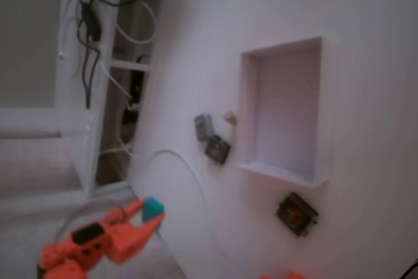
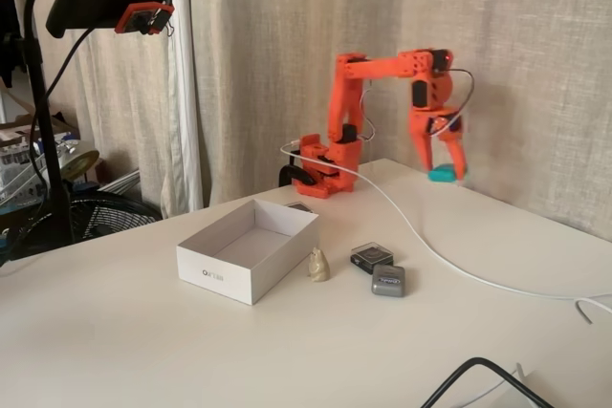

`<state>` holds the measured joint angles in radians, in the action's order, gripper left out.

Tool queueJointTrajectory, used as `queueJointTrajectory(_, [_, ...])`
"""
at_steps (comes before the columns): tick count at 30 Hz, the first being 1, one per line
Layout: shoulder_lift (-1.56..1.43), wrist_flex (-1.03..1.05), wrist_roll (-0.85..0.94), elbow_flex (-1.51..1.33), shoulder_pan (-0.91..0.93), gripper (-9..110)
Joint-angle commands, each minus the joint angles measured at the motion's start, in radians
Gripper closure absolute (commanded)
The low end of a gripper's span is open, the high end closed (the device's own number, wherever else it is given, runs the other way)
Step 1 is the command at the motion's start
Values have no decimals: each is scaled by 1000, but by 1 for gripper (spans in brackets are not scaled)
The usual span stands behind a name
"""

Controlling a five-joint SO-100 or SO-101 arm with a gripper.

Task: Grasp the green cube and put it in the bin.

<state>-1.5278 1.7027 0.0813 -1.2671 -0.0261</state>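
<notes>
Gripper [image 2: 443,172] clamps green cube [image 2: 441,175] aloft; bin [image 2: 212,268] label unreadable.

Beige curtains [image 2: 287,64], seemingly daylit

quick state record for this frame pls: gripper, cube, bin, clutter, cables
gripper: gripper shut on the green cube, pointing down, arm raised over the far side of the table
green cube: pinched at the fingertips, off the table in the wider fixed view; also seen at
bin: white bin empty
clutter: grey block, dark tag, small beige figure beside the bin
cables: white cable runs across the table from the arm base
</notes>
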Motion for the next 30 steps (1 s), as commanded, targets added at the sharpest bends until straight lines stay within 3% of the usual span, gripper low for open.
queueJointTrajectory(1, [-9, 20, -2, 98, 198, 82])
queueJointTrajectory(9, [-5, 43, -2, 77, 614, 82])
queueJointTrajectory(15, [2, 28, -3, -14, 815, 82])
queueJointTrajectory(25, [106, -163, -5, -23, 986, 82])
queueJointTrajectory(30, [124, -155, -5, -23, 1023, 82])
